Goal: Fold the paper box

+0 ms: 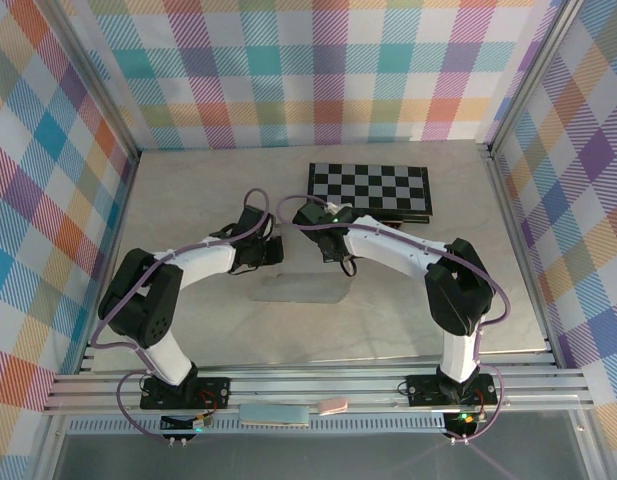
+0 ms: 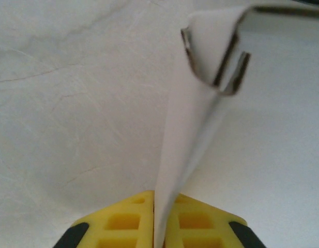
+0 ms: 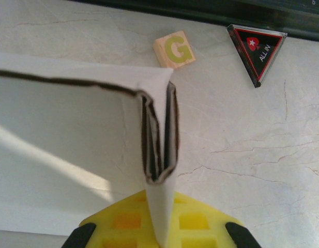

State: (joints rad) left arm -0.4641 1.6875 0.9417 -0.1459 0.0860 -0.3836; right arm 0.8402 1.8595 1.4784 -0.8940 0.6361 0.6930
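Paper box [image 1: 300,289], seen from above: where is it, and what surrounds it?

A pale marbled worktop [image 1: 188,200] is seen, enclosed on three sides by walls [image 1: 318,70] covered in bright plaid cloth. A black-and-white chessboard [image 1: 368,190] is laid toward the far side, right of centre. The paper box is shown as a pale grey sheet at mid-worktop, between the left fingers [image 1: 271,254] and the right fingers [image 1: 339,262] and slightly nearer the bases. Whether it is lifted cannot be told from here, nor can either pair's gap be judged.

What is given by the left wrist camera?

The same veined white surface is seen beneath. A thin flap of the paper box [image 2: 180,144] is pinched edge-on between the yellow left fingers, which are closed tight on it. Farther out, the flap is joined to a folded corner with dark cut edges.

And by the right wrist camera?

The marbled worktop is seen again. A wooden block [image 3: 174,49] marked with a green G and a black triangular token [image 3: 256,49] lettered "ALL IN" are seen beyond. A narrow flap of the paper box [image 3: 61,144] is clamped between the yellow right fingers, drawn together on it. Just past them several layers are doubled up, and a broad panel is spread to the left.
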